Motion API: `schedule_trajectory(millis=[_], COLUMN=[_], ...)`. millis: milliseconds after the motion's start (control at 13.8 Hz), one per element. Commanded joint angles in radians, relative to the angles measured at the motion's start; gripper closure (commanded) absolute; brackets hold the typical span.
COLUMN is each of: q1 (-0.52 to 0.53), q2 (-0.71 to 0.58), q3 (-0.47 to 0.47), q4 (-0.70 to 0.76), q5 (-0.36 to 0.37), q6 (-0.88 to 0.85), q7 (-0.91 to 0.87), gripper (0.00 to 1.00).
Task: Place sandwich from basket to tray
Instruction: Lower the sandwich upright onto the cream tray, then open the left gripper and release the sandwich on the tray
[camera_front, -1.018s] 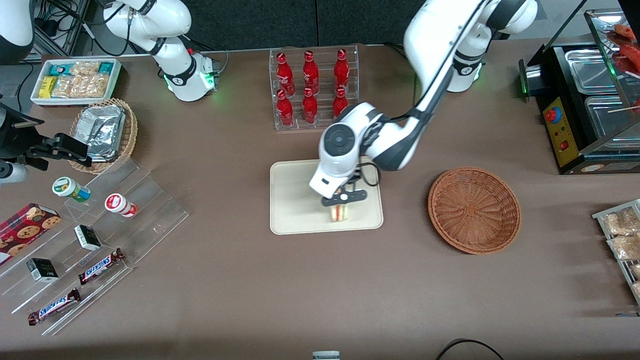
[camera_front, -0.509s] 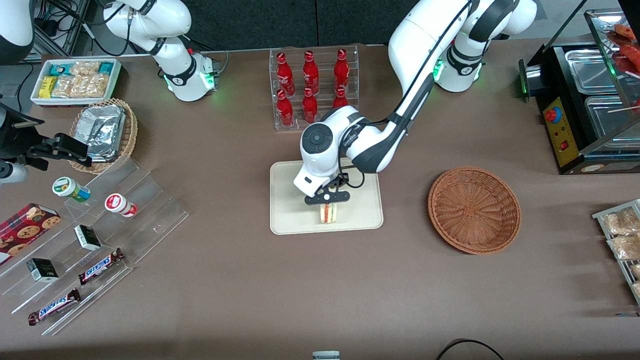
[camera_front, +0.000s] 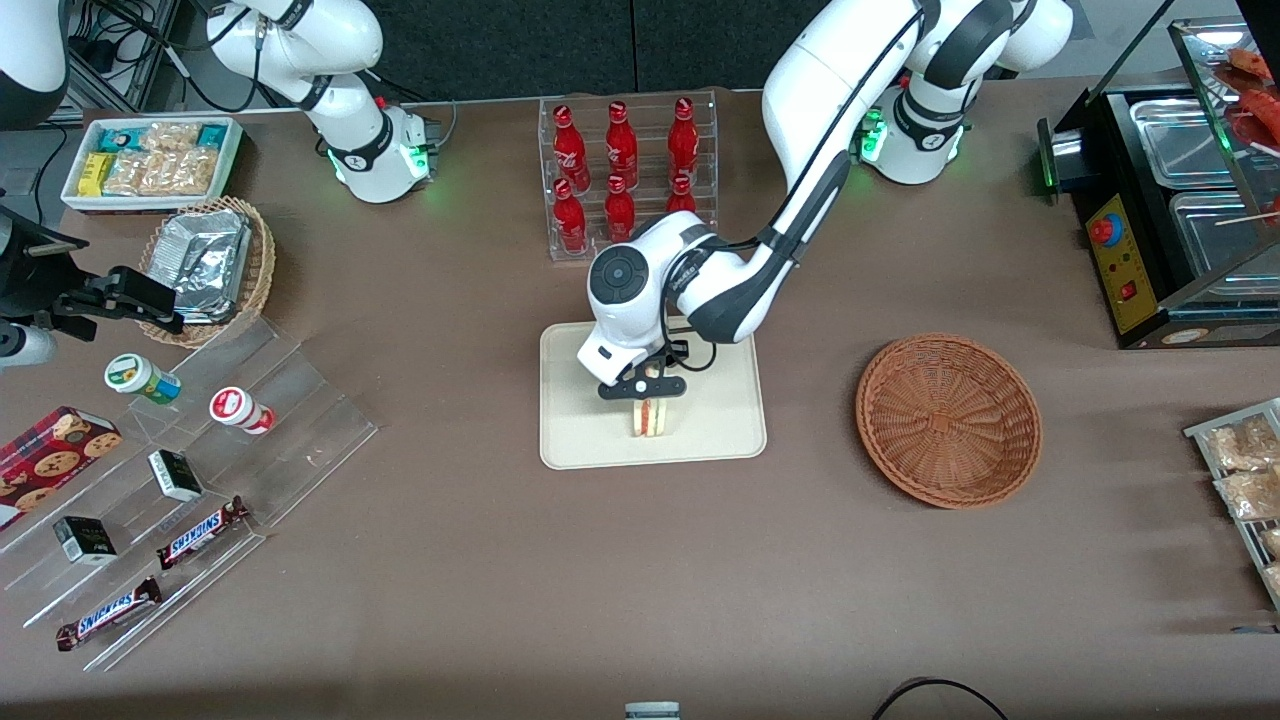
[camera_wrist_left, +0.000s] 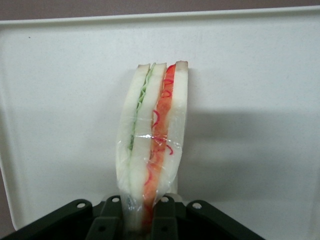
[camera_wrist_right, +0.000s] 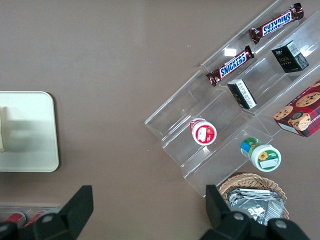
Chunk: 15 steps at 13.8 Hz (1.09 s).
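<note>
Take the tray (camera_front: 580, 440) as your landmark: your left gripper (camera_front: 644, 388) hangs over its middle, and the jaws are clenched on the sandwich (camera_front: 650, 416), pinching one end of the wedge. In the wrist view you see the two black fingers (camera_wrist_left: 111, 212) pressed against the bread at the gripper end, and the wrapped wedge runs out from them over the cream floor of the tray, its cut face toward the camera with the green stripe beside the red-orange one. In the front view the sandwich shows just below the gripper bar, nearer the camera than the arm's wrist, within the tray's rim and closer to the tray edge that faces the camera. You cannot tell from these views whether the free end already touches the tray floor or rides just above it. The basket (camera_front: 948, 420) sits on the table well apart from the tray, toward the working arm's end, with nothing in it. The rack of red bottles (camera_front: 628, 175) stands farther from the camera than the tray, close to it. The clear stepped display (camera_front: 200, 480) with its snack bars lies off from the tray toward the parked arm's end
</note>
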Motion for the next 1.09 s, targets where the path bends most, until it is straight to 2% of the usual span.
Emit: schedule_trajectory(millis=[0,73,145,655,1018], q1=[-0.021,-0.021,-0.019,-0.005,0.128], q2=[0.02,0.022,0.023,-0.056,-0.159], q3=[0.012,0.012,0.012,0.018,0.016], q4=[0.029,0.029,0.03,0.032,0.023], q5=[0.024,0.021,0.017,0.008,-0.015], q6=[-0.025,-0.023,-0.023,-0.075,-0.176], q7=[-0.005,-0.007,-0.007,-0.041,-0.041], gripper=[1.0,0.71,0.01,0.0,0.0])
